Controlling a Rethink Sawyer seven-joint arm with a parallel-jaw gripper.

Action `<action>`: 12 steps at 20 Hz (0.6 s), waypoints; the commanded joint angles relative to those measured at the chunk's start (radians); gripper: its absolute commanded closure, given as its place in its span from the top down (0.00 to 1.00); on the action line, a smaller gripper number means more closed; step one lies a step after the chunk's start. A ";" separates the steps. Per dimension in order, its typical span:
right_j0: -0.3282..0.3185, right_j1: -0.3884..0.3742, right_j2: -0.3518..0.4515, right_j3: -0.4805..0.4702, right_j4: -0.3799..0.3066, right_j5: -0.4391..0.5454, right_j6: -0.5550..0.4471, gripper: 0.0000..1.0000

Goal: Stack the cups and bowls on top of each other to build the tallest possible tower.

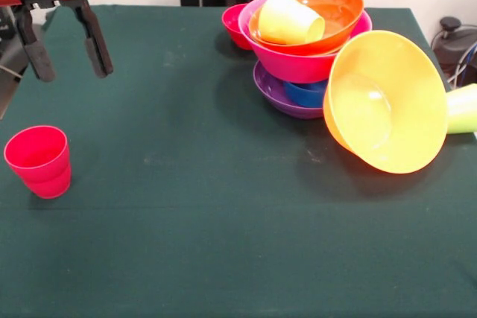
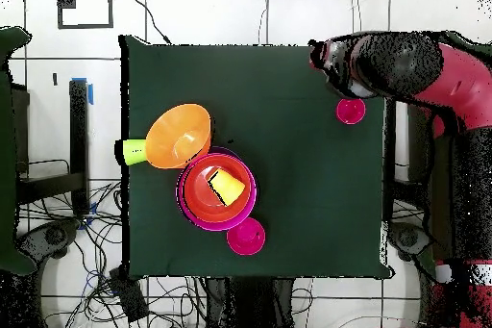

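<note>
Nearest to us in the front view stands the red cup (image 1: 39, 160), upright and alone on the dark green counter (image 1: 223, 243), well apart from the tower (image 1: 305, 50). Taking that tower as our landmark: its lowest piece is the purple bowl (image 1: 277, 94), with the blue bowl (image 1: 307, 93) sitting inside it, the large pink bowl (image 1: 294, 65) above those, and the red-orange bowl (image 1: 335, 9) nested on top. We see the yellow cup (image 1: 289, 20) lying on its side in that uppermost bowl. Just behind the tower sits the small red bowl (image 1: 235, 24). The light orange bowl (image 1: 387, 102) leans tipped on its side against the tower, its mouth facing us, and the lime green cup (image 1: 462, 108) lies on its side just beyond it.

The end effector (image 1: 65, 50) hangs above the red cup, its two dark fingers spread apart and holding nothing.

We can read no writing or labels on anything.
</note>
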 commanded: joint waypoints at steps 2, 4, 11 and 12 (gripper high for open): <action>0.004 0.085 0.035 -0.014 -0.120 0.067 -0.374 1.00; 0.004 0.112 0.035 -0.032 -0.134 0.054 -0.386 1.00; -0.021 0.175 0.046 -0.042 -0.170 0.009 -0.428 1.00; -0.022 0.182 0.049 -0.046 -0.176 0.005 -0.434 1.00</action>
